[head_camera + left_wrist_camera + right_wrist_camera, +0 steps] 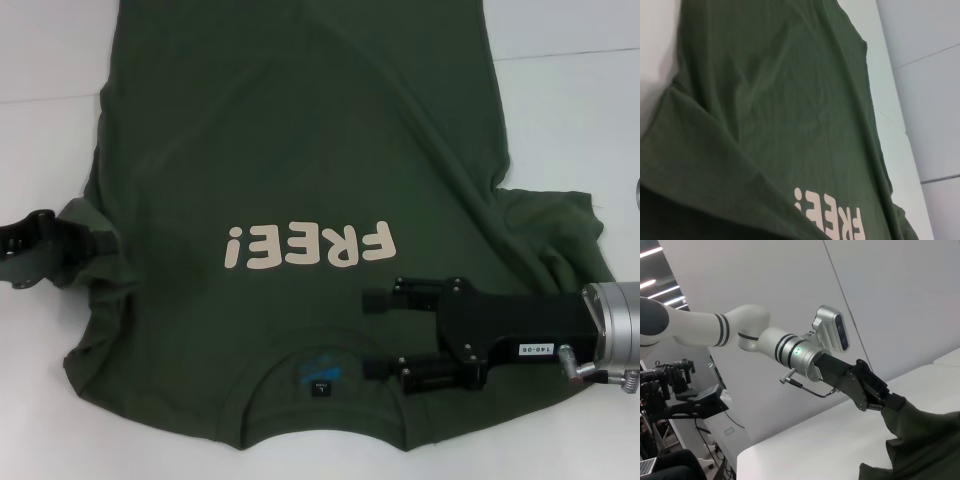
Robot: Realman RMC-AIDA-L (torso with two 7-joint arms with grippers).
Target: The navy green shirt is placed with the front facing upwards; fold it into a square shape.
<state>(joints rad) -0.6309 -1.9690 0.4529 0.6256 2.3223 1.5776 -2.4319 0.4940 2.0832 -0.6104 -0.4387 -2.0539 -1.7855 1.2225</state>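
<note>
Head view: left hand (75, 245) grips shirt (300, 150) sleeve.

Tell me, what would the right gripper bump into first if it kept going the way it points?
Probably the navy green shirt itself: the open right gripper points across its chest toward the left gripper.

Head view: looks steeply down from above onto the navy green shirt (300, 150) spread on the white table (45, 60); collar at the bottom of the frame, hem at the top.
Left wrist view: very close and low over the shirt (775, 100), looking along the cloth toward the lettering at the lower right.
Right wrist view: low at table height, facing sideways across the table (830, 435) at the left gripper (892, 402) in the frame's centre right.
Shared: shirt and table appear in all three; the left gripper (45, 240) also shows at the head view's left edge.
</note>
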